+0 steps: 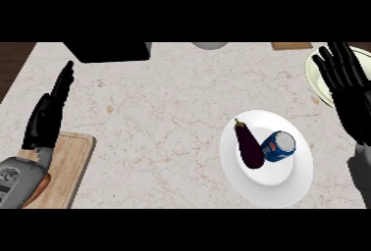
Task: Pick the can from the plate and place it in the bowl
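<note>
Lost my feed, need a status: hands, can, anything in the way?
Left hand and right hand open, holding nothing. Blue can lying on white plate. Dark purple eggplant beside it. Pale bowl behind right hand.

We see two black hands, each with slim segmented fingers and a thumb. The left hand (45, 120) joins a light grey forearm (16, 180) whose casing carries darker grey recessed marks. The right hand (349, 88) ends in a darker grey forearm (360, 174), smooth-sided.
</note>
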You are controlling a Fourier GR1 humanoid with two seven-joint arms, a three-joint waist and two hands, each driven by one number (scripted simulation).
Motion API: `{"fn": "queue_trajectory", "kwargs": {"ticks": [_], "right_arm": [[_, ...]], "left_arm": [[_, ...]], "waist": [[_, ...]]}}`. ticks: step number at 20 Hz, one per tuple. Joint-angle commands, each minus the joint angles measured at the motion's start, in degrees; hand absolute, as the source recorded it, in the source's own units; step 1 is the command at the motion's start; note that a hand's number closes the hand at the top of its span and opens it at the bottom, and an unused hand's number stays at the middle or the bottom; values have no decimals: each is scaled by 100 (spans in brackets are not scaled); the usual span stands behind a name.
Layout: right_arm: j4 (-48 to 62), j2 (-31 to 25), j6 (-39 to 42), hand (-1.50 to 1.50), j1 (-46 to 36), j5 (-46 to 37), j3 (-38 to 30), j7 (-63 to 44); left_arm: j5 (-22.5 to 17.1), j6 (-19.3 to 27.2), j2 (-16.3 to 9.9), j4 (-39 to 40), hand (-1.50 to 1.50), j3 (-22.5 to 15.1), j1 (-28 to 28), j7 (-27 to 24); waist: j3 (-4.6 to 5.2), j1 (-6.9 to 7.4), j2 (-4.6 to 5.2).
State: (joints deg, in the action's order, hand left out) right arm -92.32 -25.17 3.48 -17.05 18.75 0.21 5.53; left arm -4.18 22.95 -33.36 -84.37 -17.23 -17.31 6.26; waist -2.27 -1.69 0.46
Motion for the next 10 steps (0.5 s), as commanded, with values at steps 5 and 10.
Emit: {"fn": "queue_trajectory", "kwargs": {"ticks": [5,10], "right_arm": [[-148,-1160,1616,150,-204,493,-594,563],[395,-1841,16,-150,1165,-1966,-473,-329]], "left_arm": [[-654,-100,190,-109,0,607,497,-252],[-887,10,506,-77,0,623,809,-201]], "waist": [[230,228,-63],[245,-73,-77]]}}
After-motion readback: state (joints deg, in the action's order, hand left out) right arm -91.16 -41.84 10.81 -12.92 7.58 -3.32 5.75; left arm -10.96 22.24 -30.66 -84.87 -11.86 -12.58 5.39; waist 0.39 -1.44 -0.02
